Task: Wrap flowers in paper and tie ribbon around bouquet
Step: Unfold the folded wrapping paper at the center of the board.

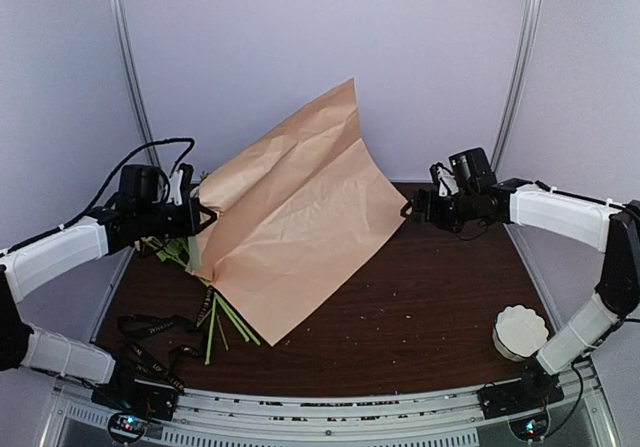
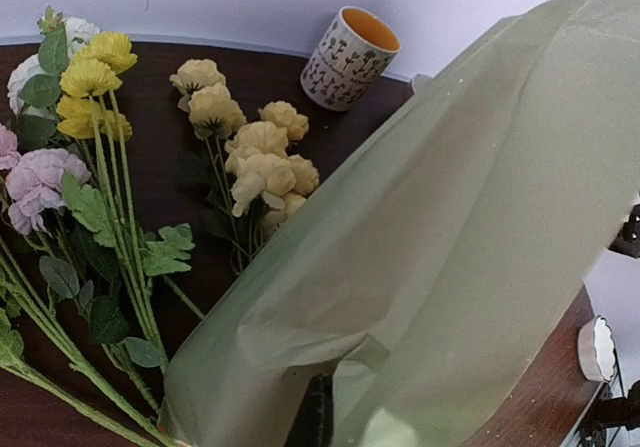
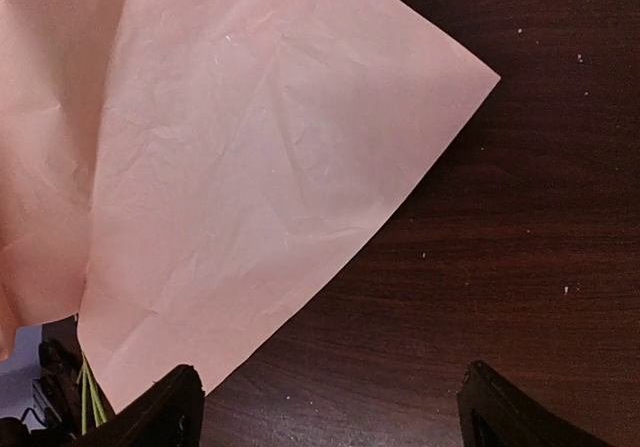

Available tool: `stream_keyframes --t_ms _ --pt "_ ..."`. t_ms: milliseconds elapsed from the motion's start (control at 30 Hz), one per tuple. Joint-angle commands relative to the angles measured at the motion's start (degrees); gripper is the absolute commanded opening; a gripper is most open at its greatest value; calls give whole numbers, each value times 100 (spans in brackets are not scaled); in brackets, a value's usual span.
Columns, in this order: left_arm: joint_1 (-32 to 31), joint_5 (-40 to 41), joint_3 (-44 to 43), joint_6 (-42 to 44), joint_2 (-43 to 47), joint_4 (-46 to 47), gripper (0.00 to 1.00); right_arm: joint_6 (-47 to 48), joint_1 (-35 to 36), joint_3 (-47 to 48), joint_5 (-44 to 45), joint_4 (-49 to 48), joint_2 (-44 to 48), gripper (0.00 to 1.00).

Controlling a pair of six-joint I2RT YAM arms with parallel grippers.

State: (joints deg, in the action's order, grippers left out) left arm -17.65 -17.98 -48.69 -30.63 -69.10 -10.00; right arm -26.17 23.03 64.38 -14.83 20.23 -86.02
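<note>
L gripper (image 1: 197, 217): clamped on the L edge of the paper (image 1: 290, 217), at 9 o'clock of the sheet, holding that side up off the table (image 1: 430, 297). In L wrist view the sheet (image 2: 450, 247) drapes over the fingers, so only a dark bit of one shows at the bottom.

R gripper (image 1: 411, 210): jaws wide, nothing btwn them (image 3: 330, 392). It sits at 3 o'clock of the sheet, close to the R corner but not touching.

Paper stands tented, peach face to the top cam and R wrist cam (image 3: 230, 167), sage-green face to L wrist cam. Its near corner lies on the table at approx 6 o'clock.

Flowers (image 2: 100, 167) lie under and behind the sheet. Yellow, pink and white heads point to 12, and green stems (image 1: 225, 322) poke out at 7 o'clock.

Ribbon (image 1: 165, 324) lies loose at the table's 8 o'clock, by the stem ends.

White scalloped stack (image 1: 520, 332) at 4 o'clock. Patterned cup (image 2: 350, 57) stands upright at the far edge.
</note>
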Motion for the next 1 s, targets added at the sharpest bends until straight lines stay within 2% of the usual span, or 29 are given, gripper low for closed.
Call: stream_keyframes --t_ms 0,133,267,433,633,833,967 --pt "70 45 -60 431 -301 -14 0 -1290 -263 -134 -1069 -1443 -693 91" --pt "73 172 -160 662 -488 -167 0 -1963 -346 294 -1068 -1853 -1568 91" --pt "90 331 -303 860 -680 -273 0 -2419 -352 977 -900 -1905 -2447 86" --pt "98 223 -505 1025 -935 -256 0 -3066 -289 1504 -1106 -2343 -3285 83" --pt "104 76 -570 1105 -1118 -151 0 -3500 -153 2019 -1020 -2467 -3920 82" --pt "105 -24 -663 1170 -1174 -160 0 -3160 -221 2400 -102 -1776 -4027 83" --pt "104 -43 -694 1206 -1184 -169 0 -3388 -345 2488 -221 -2059 -4163 84"
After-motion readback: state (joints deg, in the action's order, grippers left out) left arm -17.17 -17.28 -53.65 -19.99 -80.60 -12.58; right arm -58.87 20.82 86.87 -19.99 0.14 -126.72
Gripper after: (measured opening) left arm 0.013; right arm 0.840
